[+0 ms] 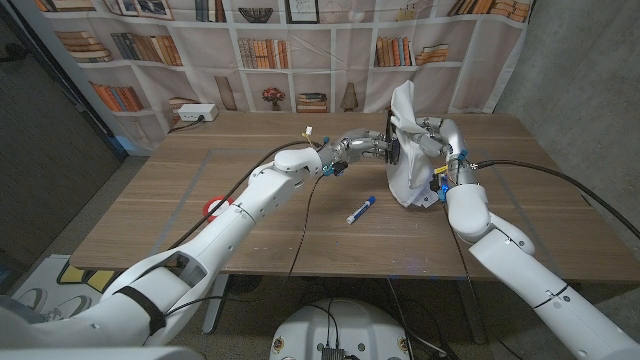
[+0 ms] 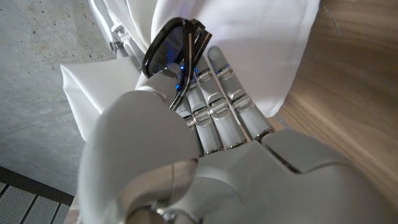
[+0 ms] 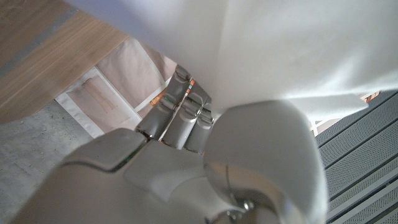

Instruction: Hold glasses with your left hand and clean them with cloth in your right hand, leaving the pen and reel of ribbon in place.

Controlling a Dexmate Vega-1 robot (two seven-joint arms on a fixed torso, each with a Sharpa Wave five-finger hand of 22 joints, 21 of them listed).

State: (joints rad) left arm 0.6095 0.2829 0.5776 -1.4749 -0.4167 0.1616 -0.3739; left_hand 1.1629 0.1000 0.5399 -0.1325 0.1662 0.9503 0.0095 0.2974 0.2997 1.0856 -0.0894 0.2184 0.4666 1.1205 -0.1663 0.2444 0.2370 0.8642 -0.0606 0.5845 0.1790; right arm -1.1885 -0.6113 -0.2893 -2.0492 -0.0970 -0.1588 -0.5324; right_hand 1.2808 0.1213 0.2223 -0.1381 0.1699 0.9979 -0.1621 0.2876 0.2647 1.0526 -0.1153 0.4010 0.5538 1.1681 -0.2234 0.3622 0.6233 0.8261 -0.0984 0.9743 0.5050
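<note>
Bookshelf backdrop is hanging behind the table [image 1: 150,215]. Above its far right, the right hand [image 1: 432,140] is gripping the cloth [image 1: 408,150], draping it against the glasses [image 2: 171,46], which the left hand [image 1: 372,148] is pinching just left of it. Pen [image 1: 360,209] and ribbon [image 1: 217,208] are lying untouched.

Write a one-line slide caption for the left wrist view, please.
Left hand holds dark-lensed, black-framed glasses against a white cloth above the wooden table.

Both arms stretched across, meeting at one o'clock. Left hand [image 1: 372,146] raised, fingers [image 2: 214,102] straight, thumb closed in a pinch. Right hand [image 1: 436,140] lifted opposite, fingers [image 3: 180,109] gripping.
</note>
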